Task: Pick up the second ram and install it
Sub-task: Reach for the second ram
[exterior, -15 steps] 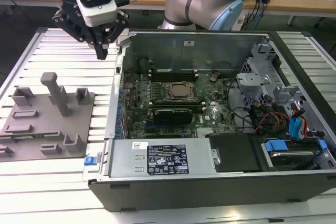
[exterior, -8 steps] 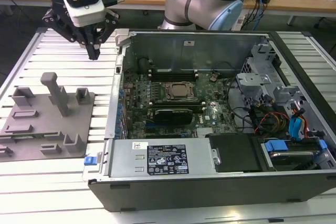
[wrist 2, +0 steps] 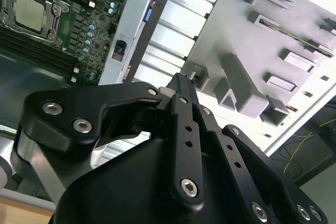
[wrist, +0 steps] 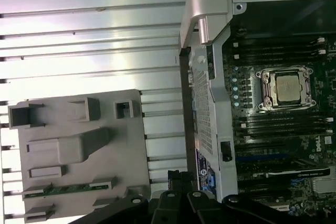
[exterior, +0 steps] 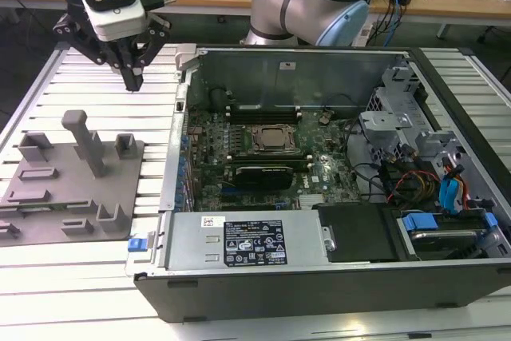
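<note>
The second ram [wrist: 68, 188] sits in a slot along the grey plate's [wrist: 125, 150] edge, lengthwise. The gripper [exterior: 133, 82] hovers off the plate's opposite edge, fingers together and empty.

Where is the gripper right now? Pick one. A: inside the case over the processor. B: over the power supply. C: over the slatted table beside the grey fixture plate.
C: the gripper hangs outside the case, above the slatted table near the fixture plate.

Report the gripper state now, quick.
Gripper: jaws closed, holding nothing. The second ram lies in the grey fixture plate.
</note>
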Robot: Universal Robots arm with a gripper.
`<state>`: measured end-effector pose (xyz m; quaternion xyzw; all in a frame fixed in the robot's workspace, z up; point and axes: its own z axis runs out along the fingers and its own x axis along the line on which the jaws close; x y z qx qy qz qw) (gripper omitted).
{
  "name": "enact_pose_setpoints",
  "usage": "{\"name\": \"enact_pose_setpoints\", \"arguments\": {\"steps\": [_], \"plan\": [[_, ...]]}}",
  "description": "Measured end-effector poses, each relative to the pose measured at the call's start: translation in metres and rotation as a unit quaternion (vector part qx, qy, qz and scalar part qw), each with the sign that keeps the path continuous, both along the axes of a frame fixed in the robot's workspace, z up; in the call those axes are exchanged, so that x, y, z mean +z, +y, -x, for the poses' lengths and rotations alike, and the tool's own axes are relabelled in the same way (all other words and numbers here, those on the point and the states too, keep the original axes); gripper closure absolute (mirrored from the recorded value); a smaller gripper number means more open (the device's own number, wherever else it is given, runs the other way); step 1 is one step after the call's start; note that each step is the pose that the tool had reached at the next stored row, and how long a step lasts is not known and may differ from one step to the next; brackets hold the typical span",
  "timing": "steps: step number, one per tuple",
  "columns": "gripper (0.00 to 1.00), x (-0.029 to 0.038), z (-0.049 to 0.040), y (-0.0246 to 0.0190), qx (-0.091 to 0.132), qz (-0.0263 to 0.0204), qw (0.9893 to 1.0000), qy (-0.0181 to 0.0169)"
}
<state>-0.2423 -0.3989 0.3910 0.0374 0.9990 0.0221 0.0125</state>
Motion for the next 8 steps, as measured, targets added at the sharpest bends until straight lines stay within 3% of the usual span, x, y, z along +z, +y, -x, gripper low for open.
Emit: {"name": "enact_pose_setpoints", "arguments": {"steps": [8], "plan": [[0.89,-0.0005,0.0238,0.0000,0.000,0.0000,1.0000,0.0000]]}}
